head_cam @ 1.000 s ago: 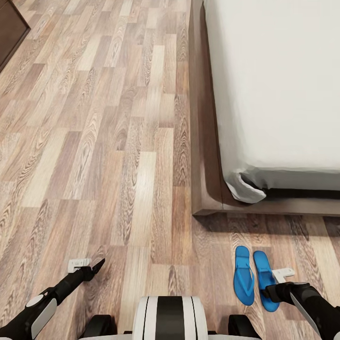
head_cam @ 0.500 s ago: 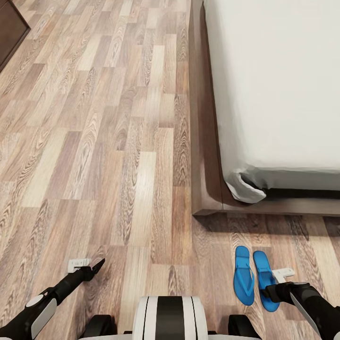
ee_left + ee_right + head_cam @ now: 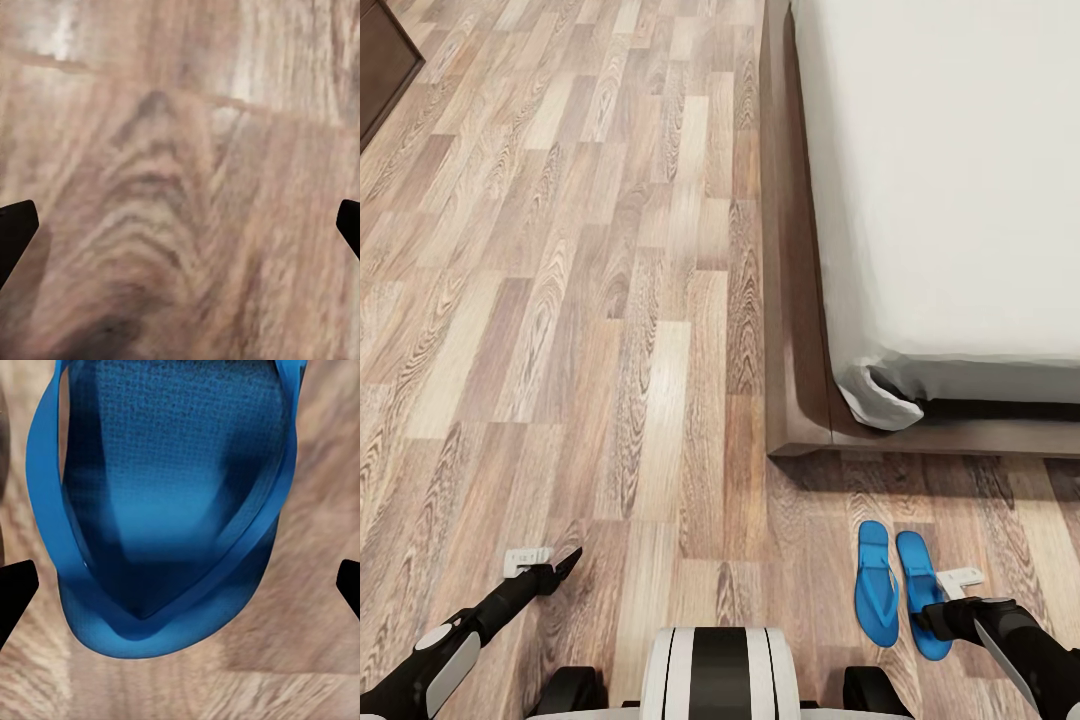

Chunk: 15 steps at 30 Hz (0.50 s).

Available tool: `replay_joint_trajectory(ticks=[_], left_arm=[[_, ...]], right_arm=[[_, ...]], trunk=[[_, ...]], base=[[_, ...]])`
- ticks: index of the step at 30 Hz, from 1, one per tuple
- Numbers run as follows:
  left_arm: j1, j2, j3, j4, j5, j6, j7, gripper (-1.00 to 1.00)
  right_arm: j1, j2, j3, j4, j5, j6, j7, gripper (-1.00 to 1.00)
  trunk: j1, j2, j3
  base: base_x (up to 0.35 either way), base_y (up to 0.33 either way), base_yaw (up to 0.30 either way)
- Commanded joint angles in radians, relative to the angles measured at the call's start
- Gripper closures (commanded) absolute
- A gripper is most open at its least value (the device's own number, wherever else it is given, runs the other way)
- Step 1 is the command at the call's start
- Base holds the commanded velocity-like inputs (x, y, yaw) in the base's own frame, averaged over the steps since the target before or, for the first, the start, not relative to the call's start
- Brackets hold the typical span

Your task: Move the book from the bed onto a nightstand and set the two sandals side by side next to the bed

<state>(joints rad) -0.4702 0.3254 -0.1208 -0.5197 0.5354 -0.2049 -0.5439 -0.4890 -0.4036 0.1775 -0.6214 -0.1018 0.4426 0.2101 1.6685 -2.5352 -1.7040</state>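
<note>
on the wood-plank floor (image 3: 610, 350), two blue sandals (image 3: 900, 590) lie side by side near the bed (image 3: 940, 200); the right gripper (image 3: 180, 585) is spread above one, the left gripper (image 3: 180, 225) spread over bare planks.

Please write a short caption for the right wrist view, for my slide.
Open right gripper poised just above a blue sandal lying on the wood-plank floor.

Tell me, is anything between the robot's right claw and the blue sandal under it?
Nothing visible. The right gripper hangs open directly over the flat bright blue sandal, beside its twin blue sandal on the wood-plank floor; between its dark fingertips lies just that sandal.
</note>
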Motion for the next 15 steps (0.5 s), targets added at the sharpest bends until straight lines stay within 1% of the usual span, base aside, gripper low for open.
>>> replay_joint_trajectory(ticks=[1,15], left_arm=[[-0.001,0.001,-0.008,0.001,0.008,-0.007,0.001,-1.0],[-0.001,0.001,-0.008,0.001,0.008,-0.007,0.002,-1.0]], right_arm=[[0.0,-0.001,0.006,-0.001,-0.01,0.005,-0.003,-1.0],[0.0,-0.001,0.006,-0.001,-0.011,0.005,-0.001,-1.0]], trunk=[[0.0,0.0,0.0],[0.0,0.0,0.0]], base=[[0.0,0.0,0.0],[0.0,0.0,0.0]])
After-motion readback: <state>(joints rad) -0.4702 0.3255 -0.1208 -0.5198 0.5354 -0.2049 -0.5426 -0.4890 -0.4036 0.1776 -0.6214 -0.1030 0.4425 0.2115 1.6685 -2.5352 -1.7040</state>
